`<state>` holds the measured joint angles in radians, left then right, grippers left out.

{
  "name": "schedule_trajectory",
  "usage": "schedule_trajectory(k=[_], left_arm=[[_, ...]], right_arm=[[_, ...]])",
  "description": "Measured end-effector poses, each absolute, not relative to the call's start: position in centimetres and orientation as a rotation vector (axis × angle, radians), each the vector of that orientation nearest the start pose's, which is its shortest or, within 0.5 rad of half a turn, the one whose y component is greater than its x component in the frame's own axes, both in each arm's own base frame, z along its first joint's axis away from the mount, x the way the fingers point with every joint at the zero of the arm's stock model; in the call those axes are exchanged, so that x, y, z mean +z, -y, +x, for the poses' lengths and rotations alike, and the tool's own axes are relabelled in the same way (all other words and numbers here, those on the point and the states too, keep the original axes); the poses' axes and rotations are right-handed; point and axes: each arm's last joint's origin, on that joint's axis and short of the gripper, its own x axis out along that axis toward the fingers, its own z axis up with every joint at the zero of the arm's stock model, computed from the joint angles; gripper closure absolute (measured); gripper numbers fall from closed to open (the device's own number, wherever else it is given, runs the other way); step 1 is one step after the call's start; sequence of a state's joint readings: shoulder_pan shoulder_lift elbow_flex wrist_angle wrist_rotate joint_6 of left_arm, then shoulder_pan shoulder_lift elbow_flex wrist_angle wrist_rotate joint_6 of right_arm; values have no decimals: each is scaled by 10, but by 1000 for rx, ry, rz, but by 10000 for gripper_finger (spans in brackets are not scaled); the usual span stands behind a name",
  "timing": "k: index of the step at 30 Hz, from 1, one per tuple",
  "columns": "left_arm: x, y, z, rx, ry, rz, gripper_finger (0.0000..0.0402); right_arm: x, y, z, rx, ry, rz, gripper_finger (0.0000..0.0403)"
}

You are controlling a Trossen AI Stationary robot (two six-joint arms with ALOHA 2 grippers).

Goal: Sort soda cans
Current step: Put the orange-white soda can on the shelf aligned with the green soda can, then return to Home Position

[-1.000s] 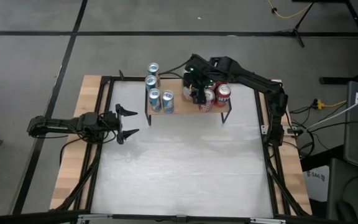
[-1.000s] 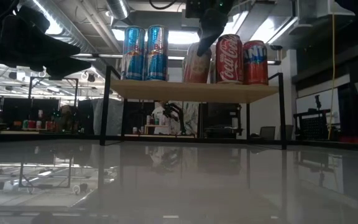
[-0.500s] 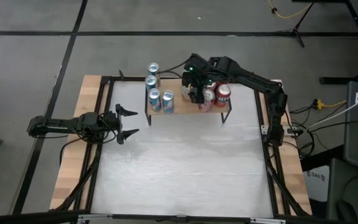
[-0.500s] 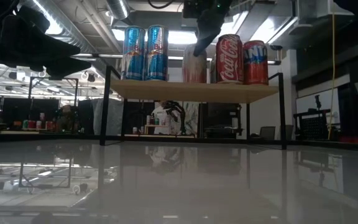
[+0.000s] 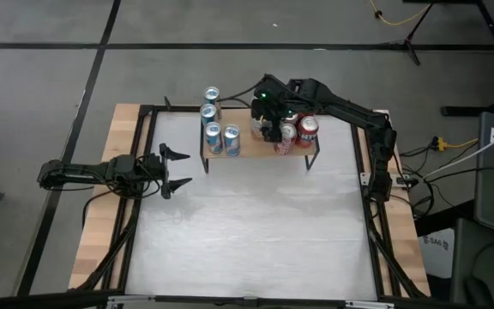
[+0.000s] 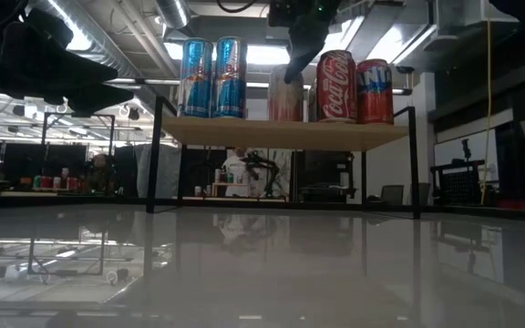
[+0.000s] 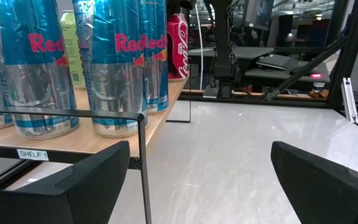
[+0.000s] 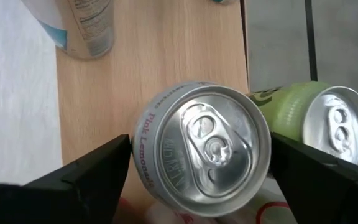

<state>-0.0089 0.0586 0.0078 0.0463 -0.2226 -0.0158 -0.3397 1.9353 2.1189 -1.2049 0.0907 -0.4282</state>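
The counter (image 5: 247, 223) is seen from straight overhead; the shelf (image 6: 281, 133) is seen level from counter height, shared closely by both wrist cameras.

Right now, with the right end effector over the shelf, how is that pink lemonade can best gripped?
Grip the pink lemonade can around its upper sidewall, coming straight down from above. It stands upright on the wooden shelf, and a green can sits close beside it, so a side approach looks crowded. The right end effector already straddles it, fingers open on either side.
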Motion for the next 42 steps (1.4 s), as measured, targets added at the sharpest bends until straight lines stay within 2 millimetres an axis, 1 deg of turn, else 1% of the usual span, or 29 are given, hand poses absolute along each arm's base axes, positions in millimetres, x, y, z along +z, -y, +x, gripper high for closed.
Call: schedule_trajectory(k=[3,5,11,14,16,21,26,28,31,34,36,38,42], left_arm=[[166,-6,100,214,-3,-15,15],[166,-6,100,214,-3,-15,15],[166,-5,100,214,-2,-15,15],[166,-5,100,214,-3,-15,15],[166,-6,100,214,-2,-15,15],[166,-5,100,214,-3,-15,15],[166,-6,100,215,-2,-15,15],[166,-6,100,214,-2,-15,15],[166,-6,100,214,-3,-15,15],[166,-5,100,214,-3,-15,15],[166,-6,100,214,-3,-15,15],[166,-6,100,214,-2,-15,15],[166,-6,100,214,-2,-15,15]], right_arm=[[375,133,369,-175,-1076,-262,44],[382,132,366,-179,-1062,-265,45],[417,129,356,-209,-958,-274,45],[438,123,349,-215,-904,-286,45],[448,116,343,-218,-864,-298,45],[469,98,315,-201,-841,-311,45],[491,78,286,-191,-786,-283,45],[497,70,271,-178,-784,-286,45],[503,57,244,-133,-783,-240,45],[503,47,217,-68,-746,-212,45],[497,43,201,-47,-697,-192,45],[483,40,186,-60,-648,-172,45],[436,35,164,-99,-521,-141,45]])
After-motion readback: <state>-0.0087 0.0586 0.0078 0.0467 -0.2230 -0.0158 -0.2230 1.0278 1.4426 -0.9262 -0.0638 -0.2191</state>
